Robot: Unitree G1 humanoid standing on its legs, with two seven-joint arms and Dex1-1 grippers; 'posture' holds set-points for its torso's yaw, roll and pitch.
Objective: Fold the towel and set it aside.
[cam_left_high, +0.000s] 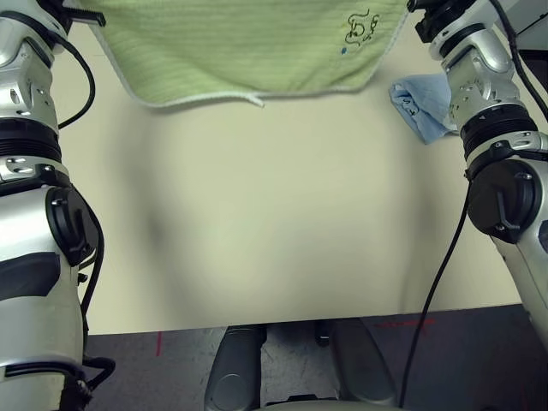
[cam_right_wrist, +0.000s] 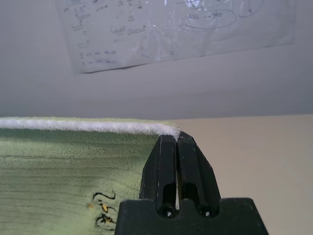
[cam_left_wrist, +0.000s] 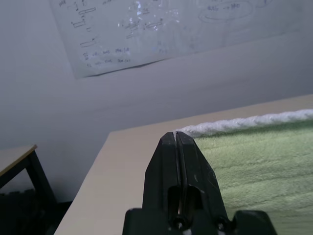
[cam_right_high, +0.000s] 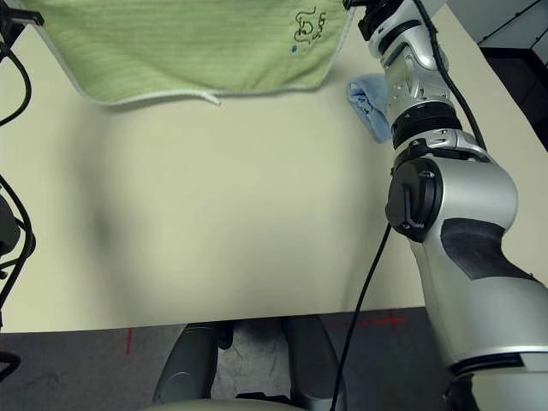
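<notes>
towel held up by two corners

i see both arms raised over the table [cam_left_high: 274,248]. left gripper [cam_left_wrist: 176,139] and right gripper [cam_right_wrist: 169,139] each pinch a top corner of the towel [cam_left_high: 248,43], hanging above the table. blue cloth [cam_left_high: 424,103] lies beside the towel's logo corner.

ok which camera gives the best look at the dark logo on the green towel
The left eye view: the logo sits whole on the towel near its right corner. The right eye view shows it too, nearer the top edge. The right wrist view catches part of it beside the right hand; the left wrist view shows plain green cloth.
</notes>
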